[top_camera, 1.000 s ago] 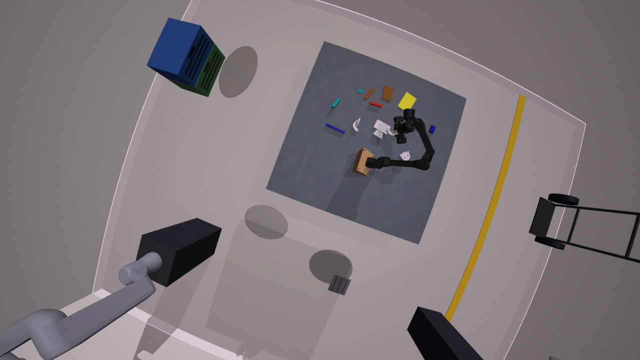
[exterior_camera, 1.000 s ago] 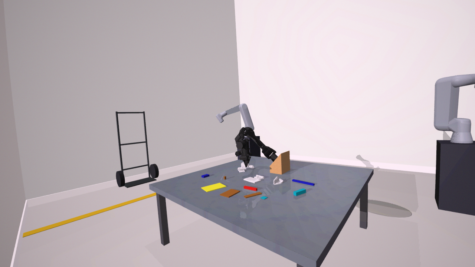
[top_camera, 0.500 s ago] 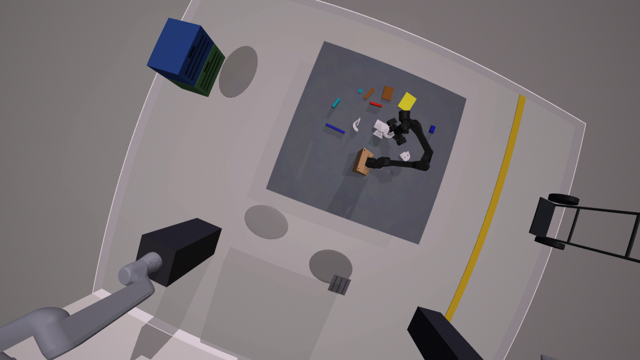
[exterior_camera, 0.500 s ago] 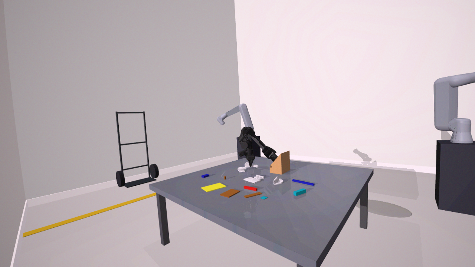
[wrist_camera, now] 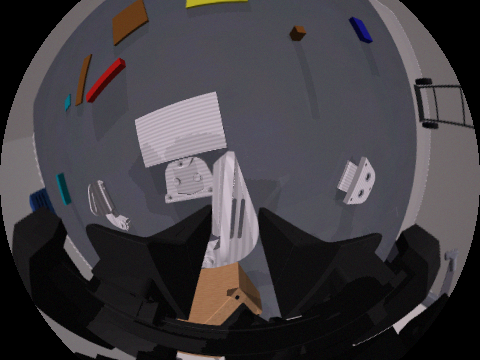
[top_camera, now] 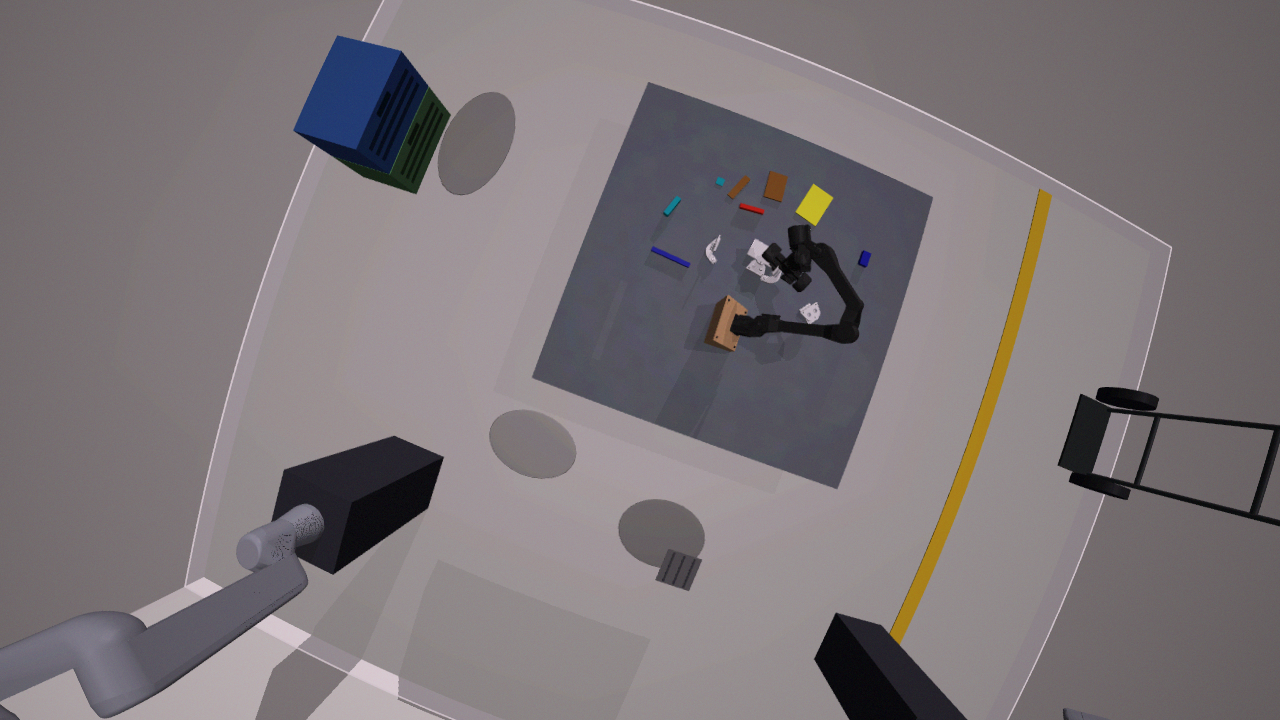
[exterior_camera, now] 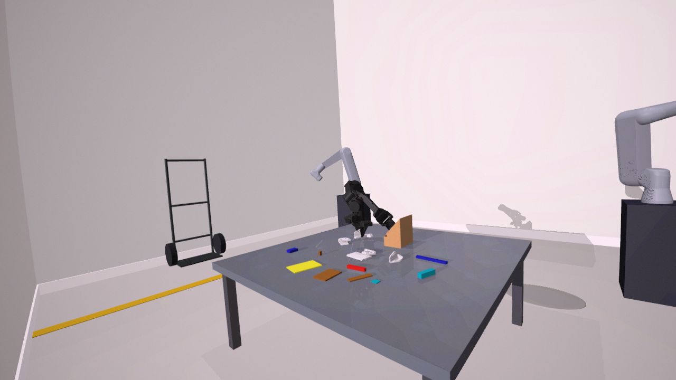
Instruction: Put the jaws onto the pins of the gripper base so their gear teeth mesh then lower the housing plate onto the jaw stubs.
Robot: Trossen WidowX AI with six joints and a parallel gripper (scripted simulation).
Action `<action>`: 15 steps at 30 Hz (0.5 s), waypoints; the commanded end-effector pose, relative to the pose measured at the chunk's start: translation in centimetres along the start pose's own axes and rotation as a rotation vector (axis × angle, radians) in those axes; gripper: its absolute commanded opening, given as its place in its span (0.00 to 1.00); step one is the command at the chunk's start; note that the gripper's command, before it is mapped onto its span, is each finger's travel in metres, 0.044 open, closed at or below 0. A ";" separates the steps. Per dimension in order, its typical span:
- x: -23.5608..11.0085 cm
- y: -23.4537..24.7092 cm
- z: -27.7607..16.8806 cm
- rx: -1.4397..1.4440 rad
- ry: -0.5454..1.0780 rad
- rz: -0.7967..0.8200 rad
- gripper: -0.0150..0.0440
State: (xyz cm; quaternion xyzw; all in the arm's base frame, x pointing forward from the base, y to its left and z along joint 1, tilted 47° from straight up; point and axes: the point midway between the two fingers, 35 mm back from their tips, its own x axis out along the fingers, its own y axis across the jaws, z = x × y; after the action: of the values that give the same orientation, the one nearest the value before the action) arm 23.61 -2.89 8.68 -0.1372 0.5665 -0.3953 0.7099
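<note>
My gripper (top_camera: 780, 269) (exterior_camera: 362, 233) (wrist_camera: 236, 211) is shut on one white jaw (wrist_camera: 230, 187) (exterior_camera: 368, 235), holding it above the table beside the gripper base. The white gripper base, with its ribbed block (top_camera: 758, 248) (exterior_camera: 358, 256) (wrist_camera: 181, 129) and two-pin end (wrist_camera: 188, 187), shows just left of the held jaw in the wrist view. I see no jaw on the pins; the held jaw covers the right edge of that end. The other jaw (top_camera: 712, 250) (exterior_camera: 395, 257) (wrist_camera: 102, 200) lies on the table farther left. The housing plate (top_camera: 810, 312) (exterior_camera: 344, 240) (wrist_camera: 360, 184) with two holes lies at the right.
A wooden wedge (top_camera: 725, 326) (exterior_camera: 399, 235) (wrist_camera: 217, 292) stands under the arm's base. Red (top_camera: 750, 208) (wrist_camera: 106, 80), brown (top_camera: 775, 186) (wrist_camera: 130, 22), yellow (top_camera: 814, 205) (exterior_camera: 303, 266), teal (top_camera: 672, 205) (exterior_camera: 426, 273) and blue (top_camera: 670, 257) (exterior_camera: 431, 259) pieces lie around on the table (exterior_camera: 378, 321).
</note>
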 end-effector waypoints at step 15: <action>0.4 0.4 -3.1 -0.381 -0.002 -0.006 0.48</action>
State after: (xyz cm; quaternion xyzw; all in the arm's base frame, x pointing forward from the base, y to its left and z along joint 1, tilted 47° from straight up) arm 21.41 -2.27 7.40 -0.2563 0.6232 -0.2987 0.6759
